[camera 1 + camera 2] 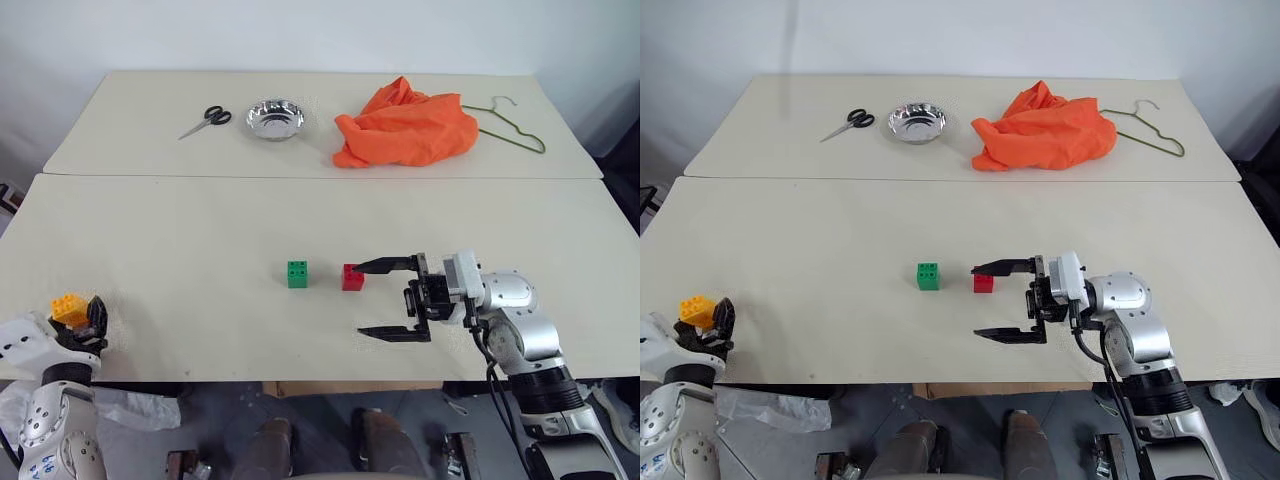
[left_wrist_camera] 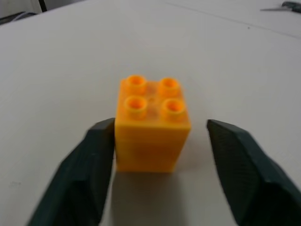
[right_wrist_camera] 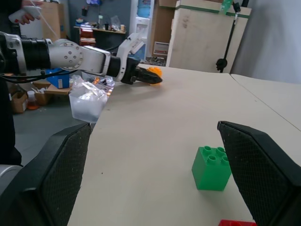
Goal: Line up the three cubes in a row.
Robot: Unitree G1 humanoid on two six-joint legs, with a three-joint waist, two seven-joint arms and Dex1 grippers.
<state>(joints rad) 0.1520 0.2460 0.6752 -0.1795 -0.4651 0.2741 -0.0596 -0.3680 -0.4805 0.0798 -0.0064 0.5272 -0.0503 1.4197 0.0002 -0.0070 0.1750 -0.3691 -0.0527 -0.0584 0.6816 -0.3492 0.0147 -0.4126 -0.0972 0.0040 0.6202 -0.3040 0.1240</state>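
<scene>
Sitting between the left hand's [image 2: 155,155] fingers: the orange-yellow cube [image 2: 151,125].

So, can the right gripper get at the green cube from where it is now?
Probably not directly. The open right gripper points toward the green cube, but the red cube stands between them, beside one finger, so it would be pushed first.

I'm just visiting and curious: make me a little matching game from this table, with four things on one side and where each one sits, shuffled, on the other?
Things:
1. orange-yellow cube
2. green cube
3. red cube
4. scissors

Places:
A. far table, beside the metal bowl
B. next to the right gripper, by its farther finger
C. between the left gripper fingers, near the table's left edge
D. mid-table, just left of the red cube

Pairs: 1-C, 2-D, 3-B, 4-A
</scene>
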